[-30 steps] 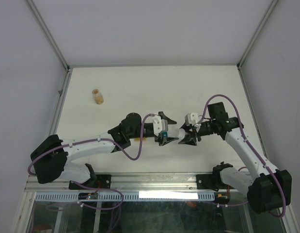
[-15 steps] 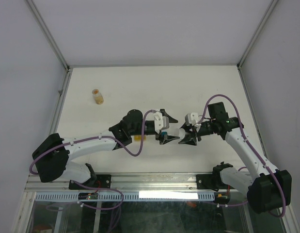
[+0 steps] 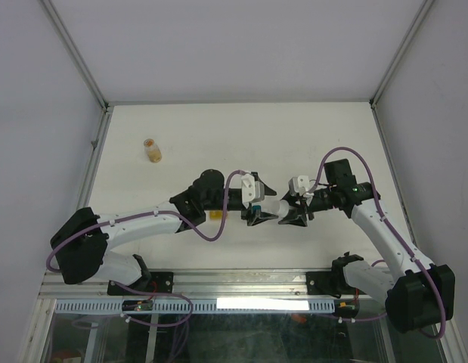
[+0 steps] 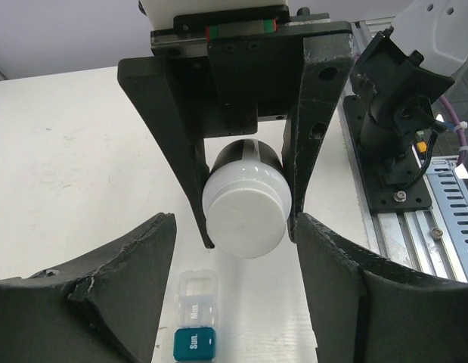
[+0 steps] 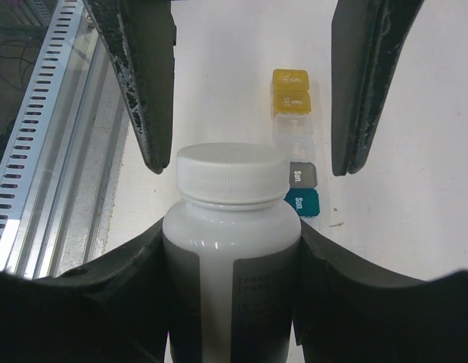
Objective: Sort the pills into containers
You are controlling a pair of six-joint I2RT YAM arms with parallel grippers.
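My right gripper (image 5: 230,246) is shut on a white pill bottle (image 5: 232,249) with a white screw cap (image 5: 232,172) and holds it level above the table. In the top view the bottle (image 3: 277,206) sits between my right gripper (image 3: 295,207) and my left gripper (image 3: 261,203). My left gripper (image 4: 235,227) is open, its fingers either side of the cap (image 4: 245,219) without touching it. The containers (image 5: 294,144) lie on the table below: yellow compartments (image 5: 291,91), clear ones, and a teal one (image 5: 302,203). The strip's teal end (image 4: 194,344) also shows in the left wrist view.
A small amber vial (image 3: 152,150) lies at the table's far left. The aluminium rail (image 5: 60,151) runs along the near edge, with the right arm's base bracket (image 4: 392,128) on it. Grey walls enclose the table on three sides.
My left gripper has hardly moved, and its open fingers still flank the cap. The right arm and the bottle have stayed still.
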